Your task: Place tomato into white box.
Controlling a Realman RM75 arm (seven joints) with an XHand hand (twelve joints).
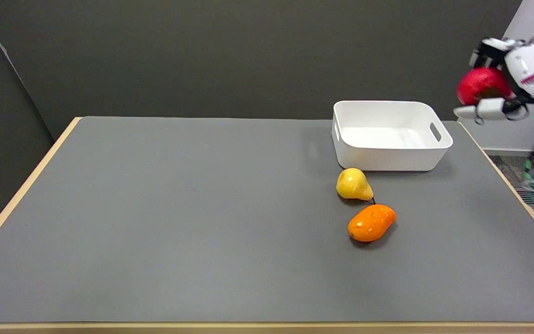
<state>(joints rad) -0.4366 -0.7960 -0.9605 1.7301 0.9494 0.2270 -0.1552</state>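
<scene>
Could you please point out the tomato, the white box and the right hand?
tomato (476, 85), head view, its visible red side.
white box (383, 157), head view, its front wall.
right hand (510, 79), head view, the middle of the hand.

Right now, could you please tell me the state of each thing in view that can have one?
tomato: held in the air by the right hand, right of the box, not yet inside.
right hand: raised, grips the tomato.
white box: upright, open-topped, nothing visible in it.
yellow pear: lying on the table just in front of the box.
orange fruit: lying on the table, nearer than the pear.
</scene>
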